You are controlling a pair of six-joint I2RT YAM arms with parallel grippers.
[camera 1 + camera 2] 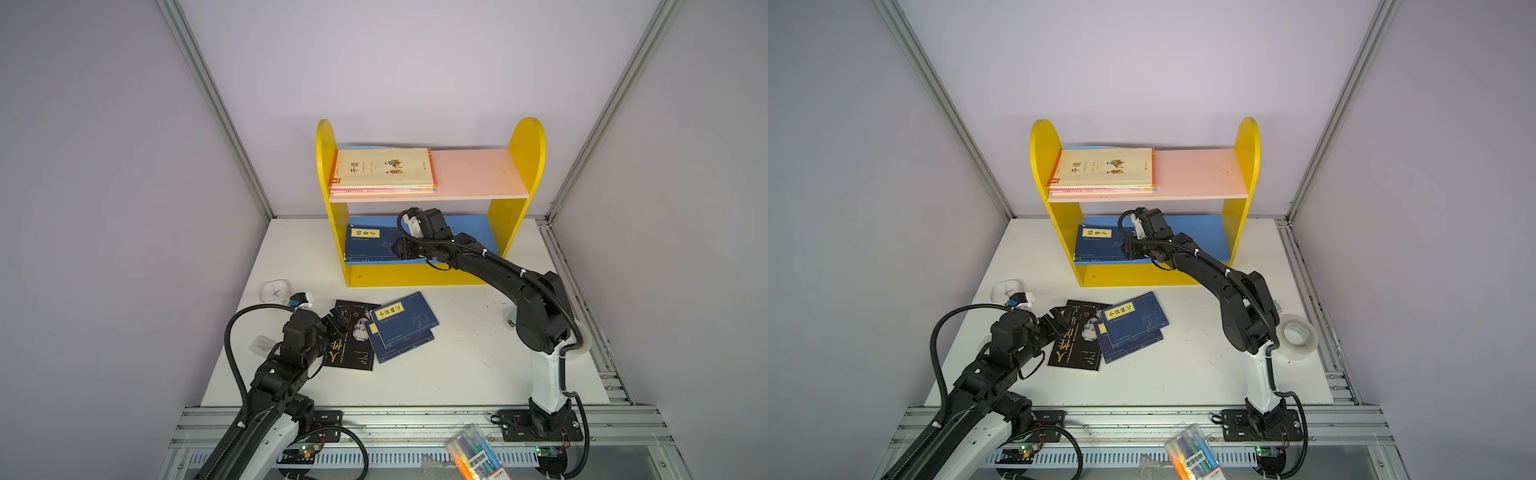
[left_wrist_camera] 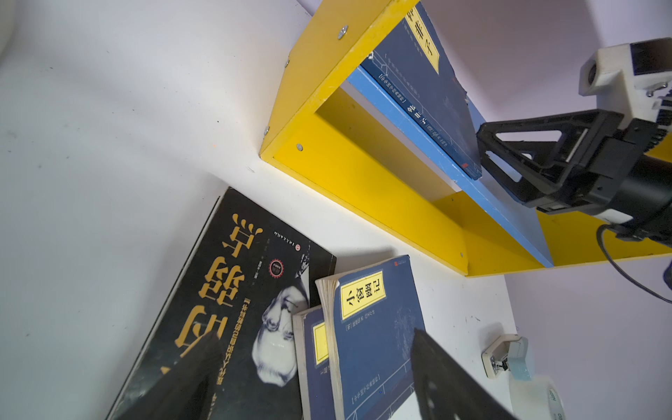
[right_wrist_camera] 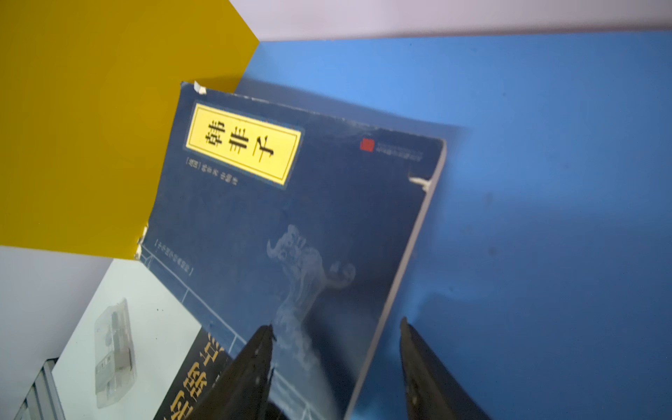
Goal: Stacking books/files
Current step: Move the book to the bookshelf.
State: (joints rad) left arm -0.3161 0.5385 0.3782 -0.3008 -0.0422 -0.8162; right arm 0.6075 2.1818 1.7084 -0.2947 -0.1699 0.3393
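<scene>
A stack of cream-covered books (image 1: 382,168) lies on the pink top shelf. One navy book with a yellow label (image 1: 370,245) (image 3: 291,218) lies flat on the blue lower shelf. My right gripper (image 1: 399,248) (image 3: 336,363) is open at that book's near corner, one finger over the cover and the other over bare shelf. On the table a black book with gold lettering (image 1: 353,349) (image 2: 218,291) lies under two overlapping navy books (image 1: 405,318) (image 2: 374,327). My left gripper (image 1: 338,320) (image 2: 316,367) hovers open over them, holding nothing.
The yellow bookshelf (image 1: 415,276) stands at the back of the white table. A white clock (image 1: 274,291) and a clear case (image 1: 262,345) lie near the left arm. A tape roll (image 1: 1298,334) and a light-blue stapler block (image 2: 509,358) sit by the right arm's base. A marker pack (image 1: 473,455) lies on the front rail.
</scene>
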